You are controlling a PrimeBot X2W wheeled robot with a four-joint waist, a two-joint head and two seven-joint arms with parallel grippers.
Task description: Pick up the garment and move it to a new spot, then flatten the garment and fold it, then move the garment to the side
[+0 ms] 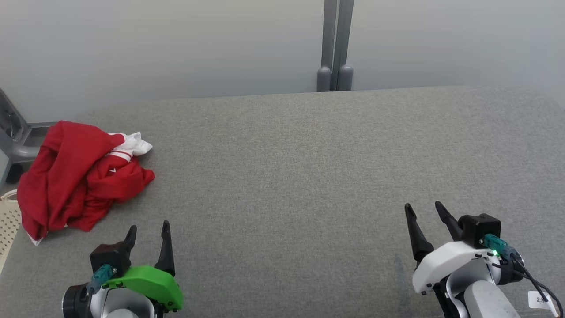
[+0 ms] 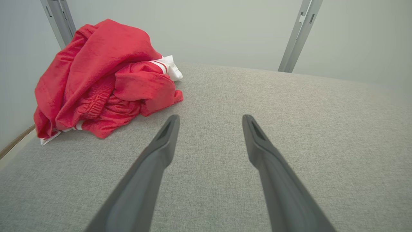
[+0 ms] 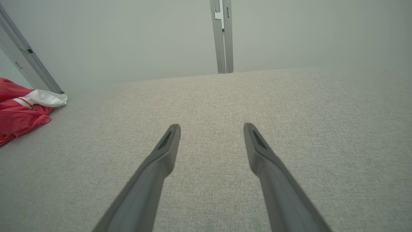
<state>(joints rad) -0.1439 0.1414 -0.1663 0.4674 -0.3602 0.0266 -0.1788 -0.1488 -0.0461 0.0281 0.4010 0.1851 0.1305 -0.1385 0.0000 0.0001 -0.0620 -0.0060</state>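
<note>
Now, step: you are at the start; the garment (image 1: pixel 75 176) is not picked up yet.
Garment: a red and white heap at the bench's (image 1: pixel 309 176) left edge.
Left gripper (image 1: pixel 149 226): fingers spread apart, holding nothing, near the heap.
Right gripper (image 1: pixel 422 204): spread apart too, holding nothing, well apart from it.
Next move: reach the left one to the heap, I think, and pinch a top fold.

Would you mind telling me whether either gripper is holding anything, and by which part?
Nothing is held. The left gripper and right gripper are both open above the table, and the garment lies crumpled at the table's left, untouched.
</note>
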